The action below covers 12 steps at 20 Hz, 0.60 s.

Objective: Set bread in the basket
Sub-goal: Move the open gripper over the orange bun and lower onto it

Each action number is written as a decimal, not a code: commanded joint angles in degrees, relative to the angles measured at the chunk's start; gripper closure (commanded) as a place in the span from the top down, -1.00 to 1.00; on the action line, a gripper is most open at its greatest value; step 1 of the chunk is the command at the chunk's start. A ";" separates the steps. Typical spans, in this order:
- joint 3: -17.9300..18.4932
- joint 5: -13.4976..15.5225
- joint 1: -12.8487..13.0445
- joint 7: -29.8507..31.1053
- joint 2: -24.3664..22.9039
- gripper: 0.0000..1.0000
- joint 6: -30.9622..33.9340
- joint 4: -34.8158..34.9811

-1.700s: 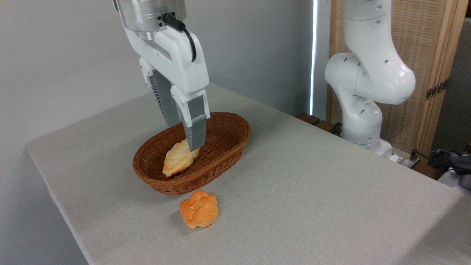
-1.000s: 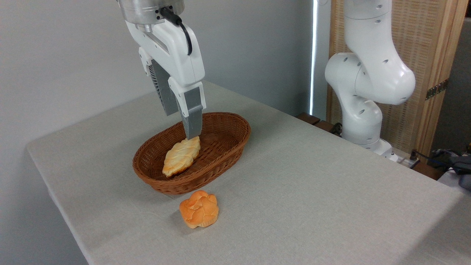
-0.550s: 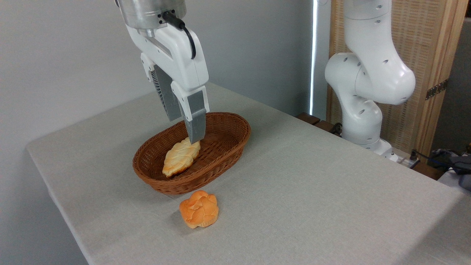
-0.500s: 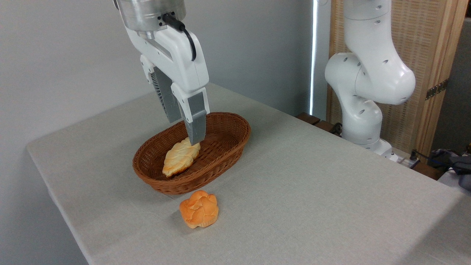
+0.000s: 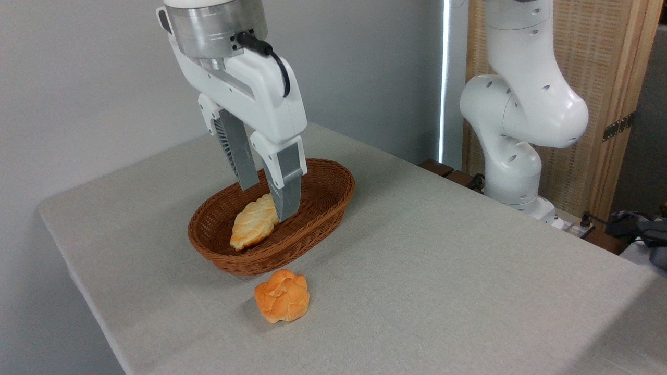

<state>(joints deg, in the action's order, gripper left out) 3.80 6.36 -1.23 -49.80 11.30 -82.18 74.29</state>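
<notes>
Bread (image 5: 282, 296) seen on table (image 5: 443, 271), just outside basket (image 5: 333, 179) near rim, untouched. Gripper (image 5: 268, 200) hung over basket interior, fingers spread, nothing held; pale loaf (image 5: 254, 223) lying inside. Step judged: reach for bread. Next move: shift forward over bread, descent, closure.

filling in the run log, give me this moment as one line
gripper: open, over basket | pale loaf: in basket, not held | bun: on table in front of basket, untouched | task: not done
</notes>
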 commanded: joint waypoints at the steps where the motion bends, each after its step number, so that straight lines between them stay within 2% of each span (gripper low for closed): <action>1: -0.02 -0.64 0.61 0.85 -5.48 1.00 -10.68 11.63; 3: -0.10 -0.64 0.79 0.76 -9.09 1.00 -15.27 18.67; 5: -0.19 -0.64 0.88 0.32 -11.21 1.00 -16.69 23.69; 10: -0.02 -0.64 0.79 0.23 -11.66 1.00 -18.98 26.52; 12: -0.02 -0.64 0.88 0.23 -11.92 1.00 -22.04 29.15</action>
<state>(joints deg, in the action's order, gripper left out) 3.48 6.36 -0.86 -49.80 1.03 -99.69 98.72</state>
